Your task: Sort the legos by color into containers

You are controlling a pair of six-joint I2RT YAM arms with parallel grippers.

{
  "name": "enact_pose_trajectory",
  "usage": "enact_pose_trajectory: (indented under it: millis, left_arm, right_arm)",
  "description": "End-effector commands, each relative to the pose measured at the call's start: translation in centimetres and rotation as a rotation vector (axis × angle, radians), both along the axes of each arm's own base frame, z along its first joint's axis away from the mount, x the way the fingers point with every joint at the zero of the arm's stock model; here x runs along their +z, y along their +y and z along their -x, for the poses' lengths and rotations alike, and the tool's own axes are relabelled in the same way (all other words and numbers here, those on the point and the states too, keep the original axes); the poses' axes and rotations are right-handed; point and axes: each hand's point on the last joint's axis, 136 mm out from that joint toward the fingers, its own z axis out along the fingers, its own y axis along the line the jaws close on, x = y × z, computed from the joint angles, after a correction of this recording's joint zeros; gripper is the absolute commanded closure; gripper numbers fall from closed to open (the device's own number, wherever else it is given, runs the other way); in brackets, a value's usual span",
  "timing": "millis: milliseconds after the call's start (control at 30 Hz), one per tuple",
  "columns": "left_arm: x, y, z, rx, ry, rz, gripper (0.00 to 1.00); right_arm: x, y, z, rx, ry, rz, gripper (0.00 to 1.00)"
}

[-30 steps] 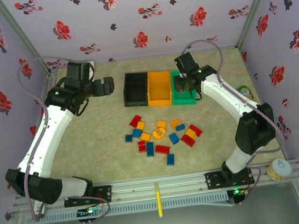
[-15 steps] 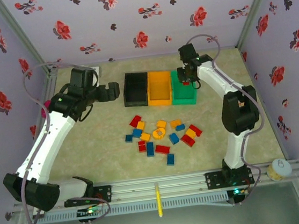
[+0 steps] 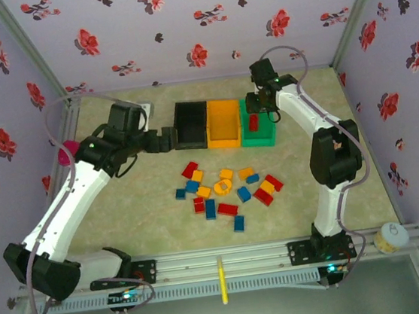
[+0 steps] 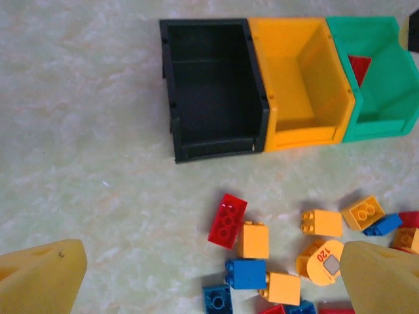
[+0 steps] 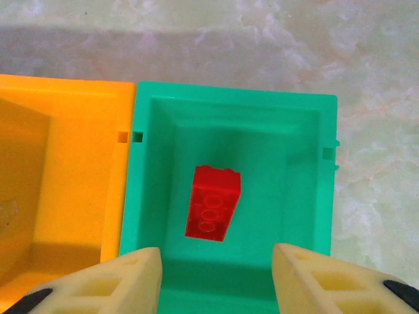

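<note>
Black [image 3: 189, 125], orange [image 3: 223, 123] and green [image 3: 258, 130] bins stand in a row at the back. One red brick [image 5: 213, 203] lies flat inside the green bin [image 5: 301, 196]. My right gripper [image 5: 213, 275] hovers open just above it, with nothing between its fingers [image 5: 124, 278]; in the top view the right gripper [image 3: 260, 104] is over that bin. A loose pile of red, blue and orange-yellow legos [image 3: 228, 189] lies mid-table. My left gripper [image 3: 163, 138] stands open and empty beside the black bin's left side. In its wrist view a red brick [image 4: 227, 220] and a blue one [image 4: 246, 273] lie below.
A pink-topped toy [image 3: 65, 154] sits by the left wall behind the left arm. A white round tub [image 3: 390, 236] rests at the front right rail, and a yellow stick [image 3: 222, 279] lies across the front rail. The black [image 4: 209, 85] and orange [image 4: 294, 78] bins hold nothing.
The right gripper opened and the red brick it held dropped into the green bin. The left gripper swung right and forward, ending next to the black bin.
</note>
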Motion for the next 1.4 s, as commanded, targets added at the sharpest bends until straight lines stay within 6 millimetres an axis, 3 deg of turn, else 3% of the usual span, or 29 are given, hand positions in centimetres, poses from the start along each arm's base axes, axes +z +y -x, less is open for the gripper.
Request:
enact_pose_trajectory:
  millis: [0,133,333,500,700,900,1367]
  left_arm:
    - [-0.4,-1.6,1.1,-0.072,0.011,0.01,0.0]
    - [-2.2,-3.8,1.6,-0.137,0.054,-0.027,0.03]
    - [-6.3,-8.3,3.9,-0.314,0.136,-0.142,0.06]
    - [-10.4,-11.7,6.0,-0.472,0.231,-0.214,0.08]
    - [-14.4,-14.6,8.4,-0.627,0.33,-0.308,0.12]
    - [-16.7,-16.1,8.7,-0.67,0.374,-0.353,0.17]
    - [-20.3,-16.8,8.9,-0.691,0.466,-0.439,0.24]
  right_arm:
    - [3.0,-0.2,0.6,-0.005,-0.038,-0.027,0.52]
    - [4.8,-0.3,1.8,-0.018,-0.081,-0.064,0.51]
    - [6.6,-0.5,4.6,-0.051,-0.148,-0.146,0.49]
    - [6.0,-1.5,7.1,-0.094,-0.155,-0.16,0.48]
    - [6.0,-3.2,8.5,-0.125,-0.148,-0.115,0.46]
    - [6.8,-4.1,8.9,-0.142,-0.167,-0.114,0.46]
    - [6.6,-5.1,9.6,-0.158,-0.161,-0.095,0.45]
